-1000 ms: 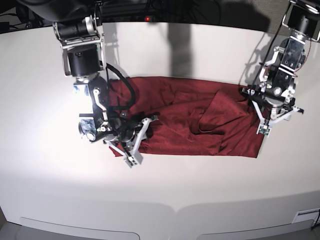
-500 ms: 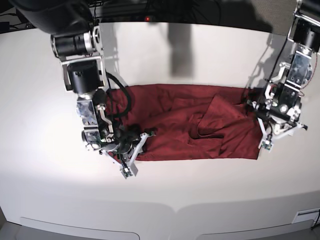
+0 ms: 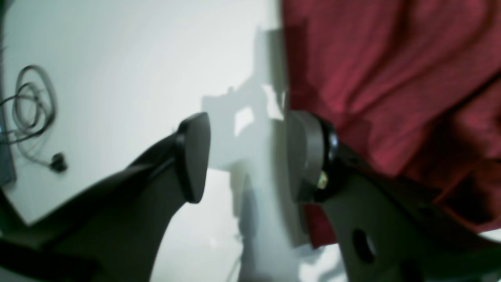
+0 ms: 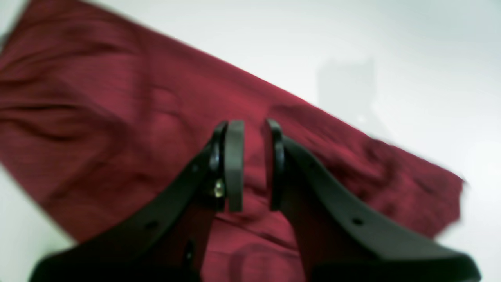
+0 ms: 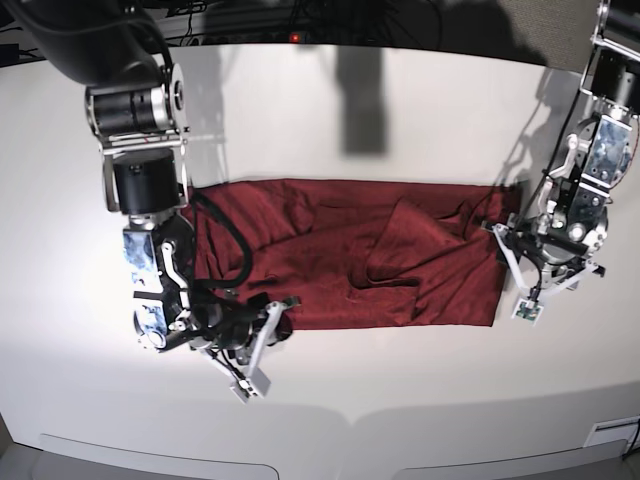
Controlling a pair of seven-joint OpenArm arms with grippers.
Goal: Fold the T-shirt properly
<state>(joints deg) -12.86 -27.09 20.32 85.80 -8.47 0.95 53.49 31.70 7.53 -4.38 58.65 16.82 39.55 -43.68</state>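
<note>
- The dark red, thin, wrinkly long-sleeved T-shirt [image 5: 350, 255] lies across the middle of the smooth white counter [image 5: 350, 400] as a long band, with a loose flap bunched near its centre.
- I judge the cloth light, limp and prone to creasing; it should slide easily on this glossy top, so I'd take it by the edge or a corner, pinching only a thin layer or two.
- My left tool [image 3: 246, 156] stands with its pads apart over bare counter, just beside the shirt's end, gripping nothing.
- My right tool [image 4: 252, 164] hangs over the other end with its pads nearly together; no cloth is pinched between them.
- The counter is otherwise bare; a coiled grey cable [image 3: 31, 113] lies at one side edge, and dark equipment sits behind it.
</note>
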